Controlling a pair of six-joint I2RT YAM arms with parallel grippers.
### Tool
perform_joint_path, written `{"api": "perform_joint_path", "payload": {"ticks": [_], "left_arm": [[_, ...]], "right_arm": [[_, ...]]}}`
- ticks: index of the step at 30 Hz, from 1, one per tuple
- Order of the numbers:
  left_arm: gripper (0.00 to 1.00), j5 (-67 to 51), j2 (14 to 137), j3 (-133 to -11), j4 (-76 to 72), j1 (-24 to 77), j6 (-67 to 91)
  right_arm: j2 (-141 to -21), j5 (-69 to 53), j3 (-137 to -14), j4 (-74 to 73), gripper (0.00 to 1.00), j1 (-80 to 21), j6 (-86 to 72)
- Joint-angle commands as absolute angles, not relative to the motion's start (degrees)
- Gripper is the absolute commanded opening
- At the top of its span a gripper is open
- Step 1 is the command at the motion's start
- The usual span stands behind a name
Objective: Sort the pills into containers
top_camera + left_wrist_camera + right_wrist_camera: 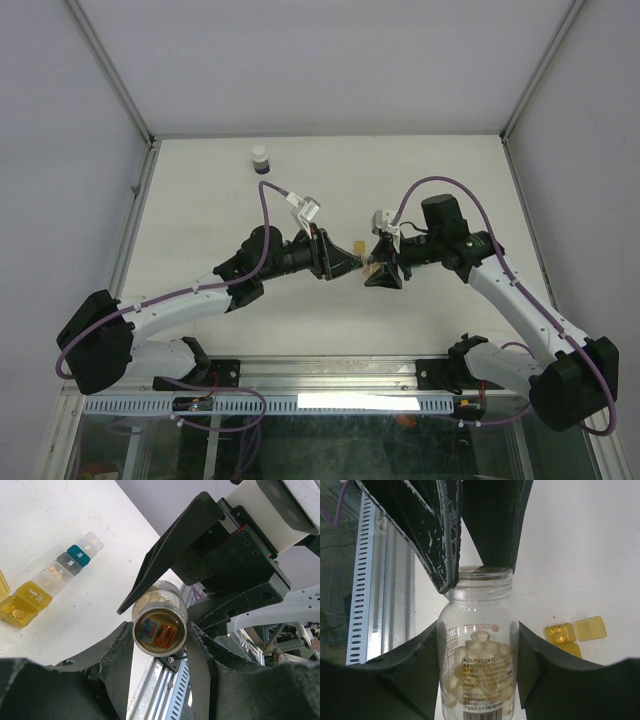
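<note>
**Clear bottle held off the table between both pincers**

**Position.** The two arms meet over the middle of the white table (pixel 200 200). The pill bottle (pixel 479 605) is off the surface between them, and pale round pills (pixel 470 655) fill its lower part.

**Right pincer** (pixel 479 635). It is clamped on the body of the pill bottle, with one finger touching each side.

**Left pincer** (pixel 160 640). Its fingers (pixel 117 655) stand either side of the bottle's neck end, close against it. They press on it.

**Containers** (pixel 52 575). The strip lies flat on the table just on the far side of the meeting point. In the top view the pincers partly hide it. The yellow compartment (pixel 22 605) at one end has its lid swung open. The teal compartment (pixel 79 555) has its lid down.

**Edges and room.**
- Metal rails (pixel 130 210) run along the left and right table edges.
- A further rail crosses the near edge, where both bases sit.
- White surface extends from the pincers to each side rail.
- A small bottle (pixel 260 158) with a white cap stands near the far edge, left of centre, well apart from both arms.
- A purple cable (pixel 265 200) loops above the left wrist, and another loops above the right.
</note>
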State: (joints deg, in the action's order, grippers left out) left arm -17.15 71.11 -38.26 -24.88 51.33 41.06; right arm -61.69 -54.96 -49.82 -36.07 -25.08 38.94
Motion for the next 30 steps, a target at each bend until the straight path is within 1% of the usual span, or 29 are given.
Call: {"api": "perform_joint_path", "payload": {"ticks": [1,4,6,8,10,12,14,17,18,19,22,23,28,30], "left_arm": [[0.35,-21.31,71.64,-41.39,-26.80,51.99,40.21],[0.34,-23.35,72.18,-41.74,-26.13,52.02,37.09],[0.32,-27.72,72.60,-41.22,-28.06,51.94,31.51],[0.31,-36.09,73.00,-39.10,-33.57,51.97,21.16],[0.31,-40.91,73.26,-36.66,-37.25,51.94,11.29],[0.32,-45.42,73.80,-36.18,-36.98,51.87,0.22],[0.33,-47.71,74.69,-37.54,-34.84,51.51,-7.64],[0.35,-49.07,76.73,-42.28,-31.38,49.24,-10.30],[0.40,-49.45,77.03,-43.16,-31.04,48.31,-9.59],[0.47,-48.60,77.03,-43.46,-32.37,47.49,-8.34],[0.75,-44.87,75.42,-41.29,-38.99,46.61,-5.01],[0.82,-43.39,74.73,-40.48,-41.05,46.52,-3.94],[0.98,-36.28,71.91,-37.75,-45.29,45.90,2.27],[0.99,-34.28,70.47,-35.16,-48.66,45.83,6.60]], "right_arm": [[-61.27,-56.69,-51.94,-33.24,0.00,-24.98,39.24],[-61.26,-56.69,-51.97,-33.26,0.00,-24.97,39.22],[-61.20,-56.90,-52.02,-33.38,0.00,-24.96,39.02],[-61.26,-57.31,-52.15,-33.37,0.00,-25.01,38.92],[-61.41,-57.88,-52.18,-33.44,0.00,-24.97,38.75],[-61.43,-58.16,-52.15,-33.56,0.00,-24.97,38.64],[-61.33,-58.18,-52.15,-33.51,0.00,-25.01,38.62],[-61.32,-58.13,-52.12,-33.54,0.00,-24.96,38.65],[-61.27,-58.10,-52.12,-33.55,0.00,-24.96,38.67],[-61.16,-58.10,-52.09,-33.56,0.00,-24.97,38.67],[-61.00,-58.26,-52.21,-33.65,0.00,-24.96,38.75],[-60.95,-58.34,-52.15,-33.66,0.00,-25.00,38.74],[-60.69,-58.12,-52.16,-33.91,0.00,-24.96,39.02],[-60.52,-57.93,-52.19,-33.93,0.00,-25.03,39.07]]}}
